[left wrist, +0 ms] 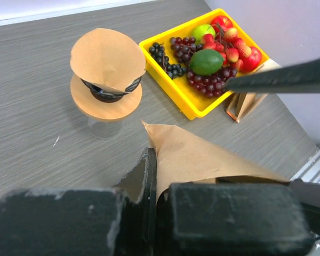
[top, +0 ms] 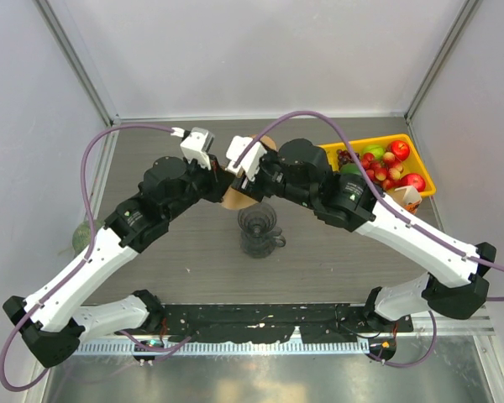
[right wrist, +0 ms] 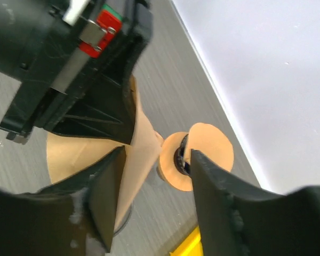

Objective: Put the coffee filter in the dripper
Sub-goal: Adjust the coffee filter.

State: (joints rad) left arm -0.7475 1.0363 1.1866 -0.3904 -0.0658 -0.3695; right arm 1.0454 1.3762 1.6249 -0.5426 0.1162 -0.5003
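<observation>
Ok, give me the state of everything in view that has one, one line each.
left tool: shut on the coffee filter.
right tool: open, beside that filter.
coffee filter: held up, not yet in the dripper.
dripper: upright, empty.
second filter: sitting on its stand.
yellow tray: full of fruit.

The coffee filter (left wrist: 202, 160) is a brown paper cone, lightly creased, with one pointed corner standing up; it is off the table, pinched along its lower edge by the closed fingers of the left gripper (left wrist: 157, 181); in the top view it (top: 233, 200) hangs just beyond the far left rim of the dripper. The dripper (top: 259, 228) is clear and ribbed, with a small handle on its right; it stands upright on the grey table, mouth up; no filter sits in it yet.
</observation>
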